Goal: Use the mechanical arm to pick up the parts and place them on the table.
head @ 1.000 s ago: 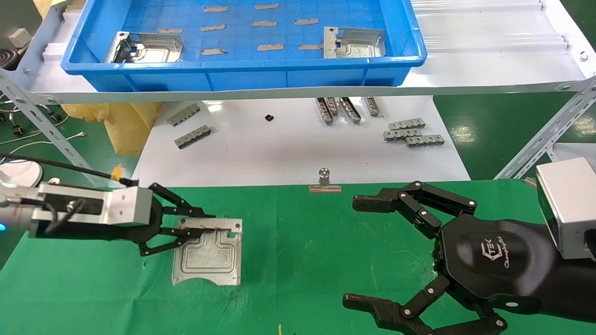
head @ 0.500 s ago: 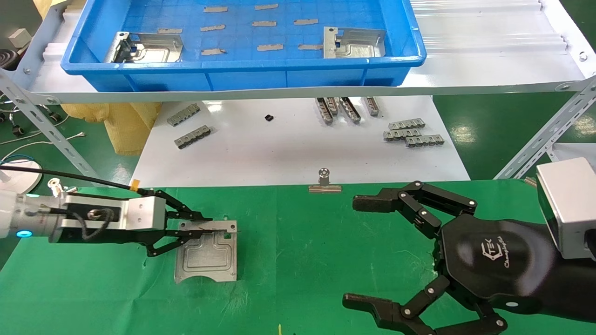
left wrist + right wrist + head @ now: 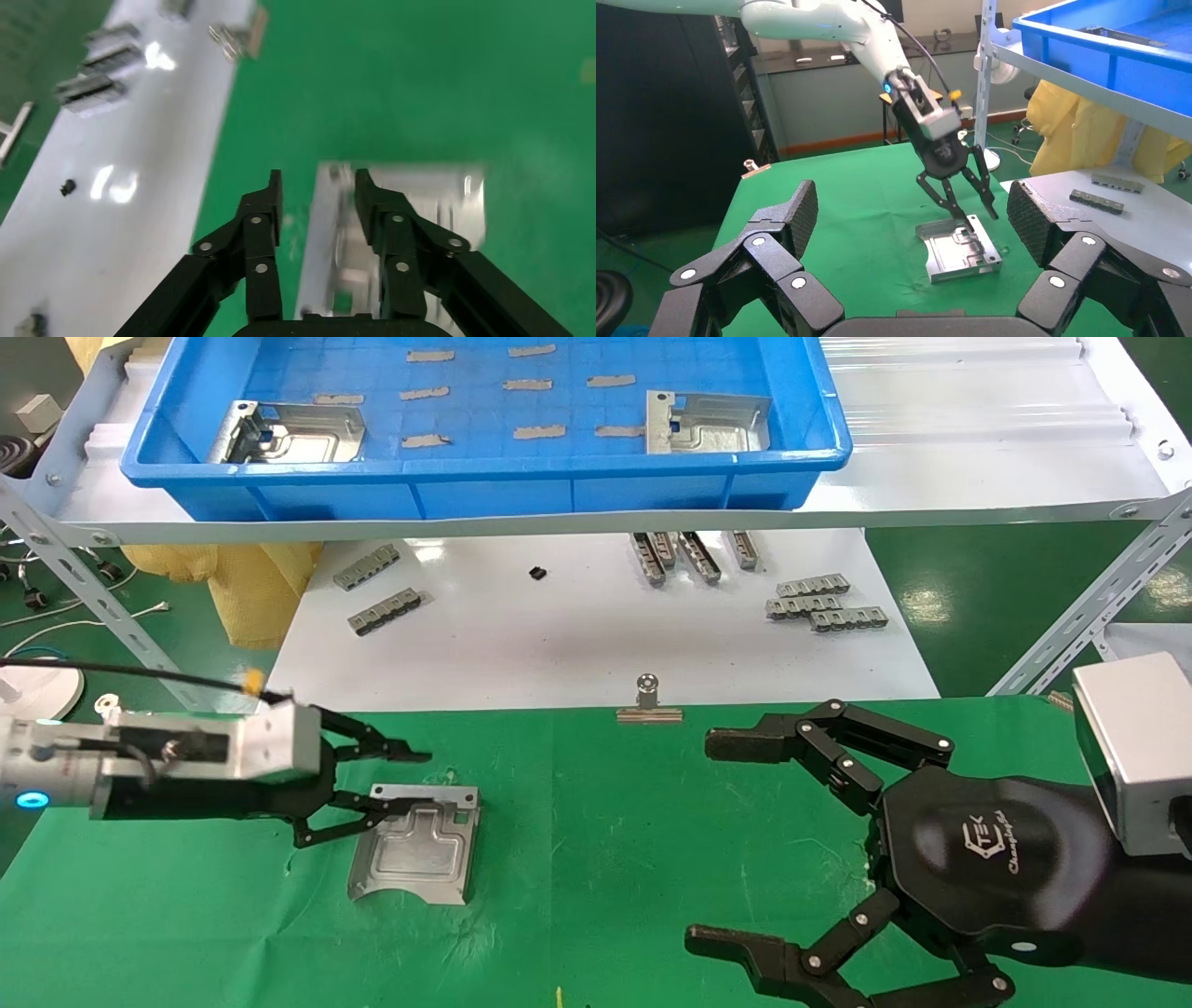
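A silver sheet-metal part (image 3: 419,854) lies on the green cloth table (image 3: 605,822), its bent flange on the far side. My left gripper (image 3: 414,782) is open just left of it, one finger beyond the flange and the other over the plate, not gripping it. The left wrist view shows the open gripper (image 3: 318,184) straddling the part (image 3: 422,203). The right wrist view shows the same part (image 3: 958,253) and left gripper (image 3: 982,219). My right gripper (image 3: 712,843) is wide open and empty over the cloth at the right. Two more parts (image 3: 293,430) (image 3: 708,421) lie in the blue tray (image 3: 484,467).
The blue tray sits on a raised shelf at the back, with grey slips in it. Below it a white tabletop (image 3: 596,626) holds grey toothed strips (image 3: 824,603) (image 3: 382,607). A binder clip (image 3: 649,700) clamps the cloth's far edge. Angled metal struts stand on both sides.
The left gripper was shut on the part's flange; it has opened and let go. The part has settled on the cloth. The right arm has not moved.
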